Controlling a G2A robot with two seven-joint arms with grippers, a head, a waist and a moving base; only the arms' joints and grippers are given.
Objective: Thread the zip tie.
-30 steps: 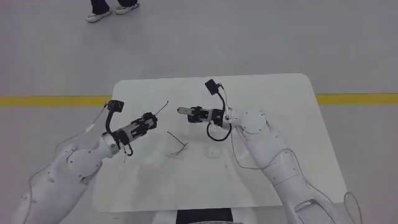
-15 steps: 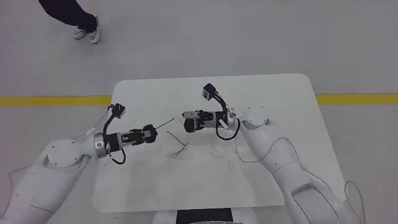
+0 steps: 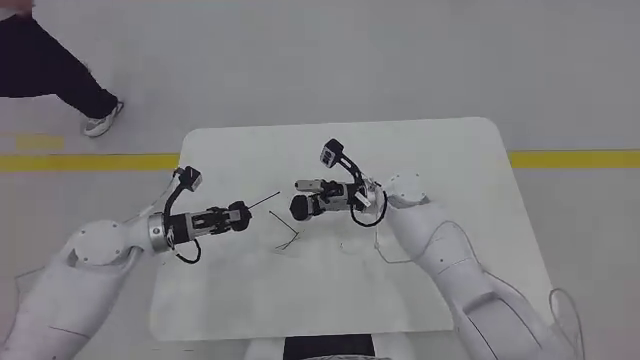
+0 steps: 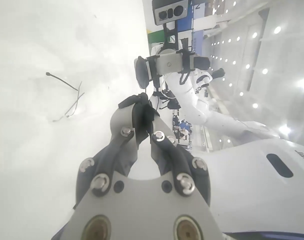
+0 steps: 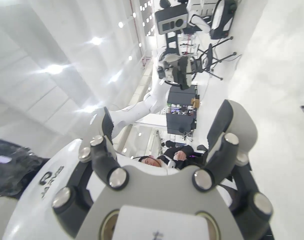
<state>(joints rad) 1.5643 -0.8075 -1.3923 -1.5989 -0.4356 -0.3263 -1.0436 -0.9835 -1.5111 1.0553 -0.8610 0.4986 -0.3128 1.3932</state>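
Above the white counter (image 3: 440, 150), the left gripper (image 3: 243, 214) holds a thin black zip tie (image 3: 265, 200) aloft, its jaws pinching one end. The tie's free end points toward the right gripper (image 3: 297, 206) nearby, whose jaws are spread wide. Loose ties (image 3: 285, 232) lie on the counter below the two.
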